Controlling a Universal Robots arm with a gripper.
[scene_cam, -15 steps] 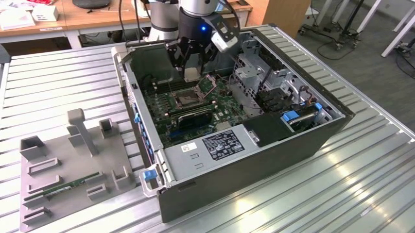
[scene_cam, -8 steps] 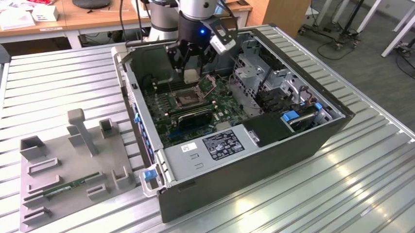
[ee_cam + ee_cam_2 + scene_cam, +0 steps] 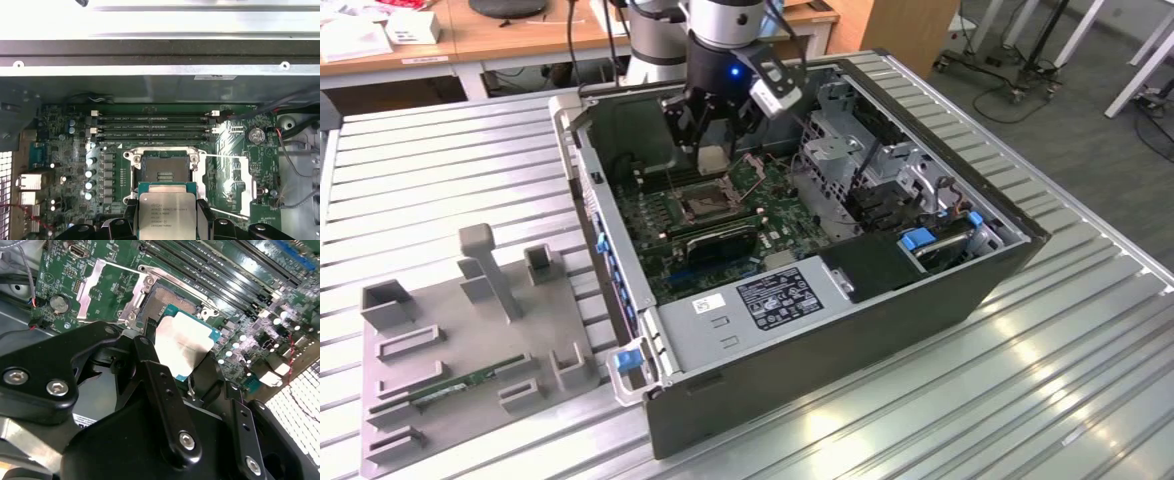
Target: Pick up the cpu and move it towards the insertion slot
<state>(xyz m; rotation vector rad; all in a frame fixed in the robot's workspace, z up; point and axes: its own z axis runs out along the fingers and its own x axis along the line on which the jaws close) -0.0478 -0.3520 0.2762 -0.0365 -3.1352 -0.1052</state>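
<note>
Gripper (image 3: 167,220) clamped on cpu (image 3: 164,210), above insertion slot (image 3: 162,167) beside memory slots (image 3: 155,127).

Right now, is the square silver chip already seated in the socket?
No, the claw holds the square silver chip above the open metal-framed socket.

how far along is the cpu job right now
Pickup looks done: the claw is shut on the cpu, carried inside the open case. In hand: the chip hangs over the board, just short of the slot, overlapping its near edge in both wrist views. Left: it is not yet squarely over the slot's dark centre.
</note>
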